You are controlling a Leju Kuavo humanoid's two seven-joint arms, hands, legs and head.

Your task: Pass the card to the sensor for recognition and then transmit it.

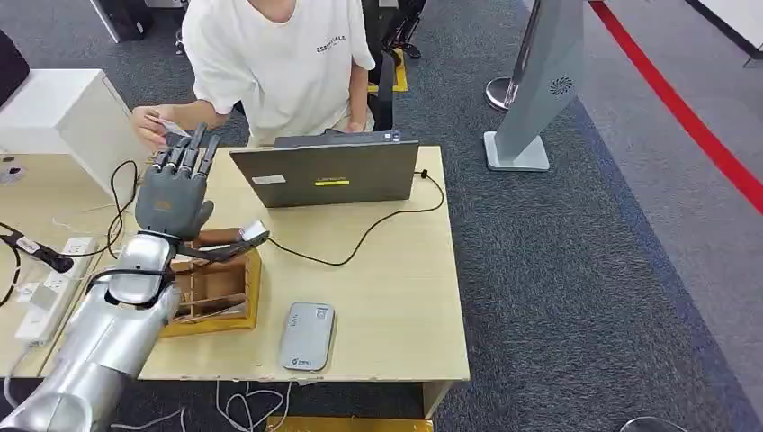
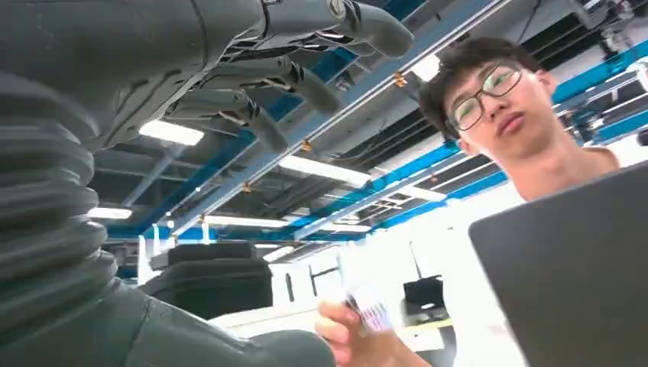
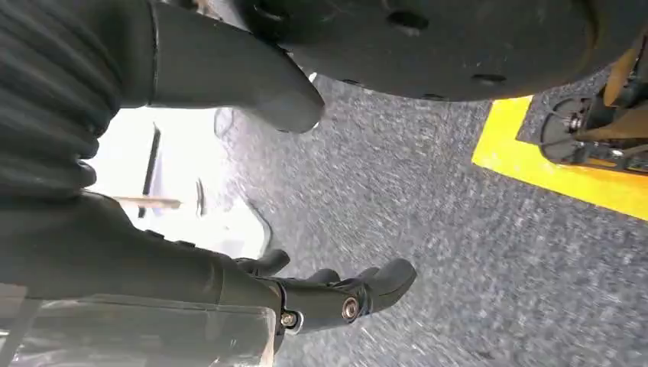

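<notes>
A person in a white T-shirt holds the card (image 1: 167, 127) in one hand beyond the table's far left corner; the card (image 2: 369, 312) looks blurred in the left wrist view. My left hand (image 1: 175, 193) is raised above the table with its fingers (image 2: 294, 76) stretched straight up, holding nothing, its fingertips just short of the person's hand. The grey flat sensor (image 1: 306, 336) lies near the table's front edge, to the right of my left hand. My right hand (image 3: 336, 294) hangs over the carpet with thumb and fingers apart and nothing in it.
An open laptop (image 1: 328, 173) stands at the table's (image 1: 396, 297) far edge, its cable trailing across the top. A wooden compartment box (image 1: 214, 292) sits beside my left forearm. Power strips (image 1: 54, 288) and cables lie at the left. A grey stand (image 1: 540, 90) rises from the carpet.
</notes>
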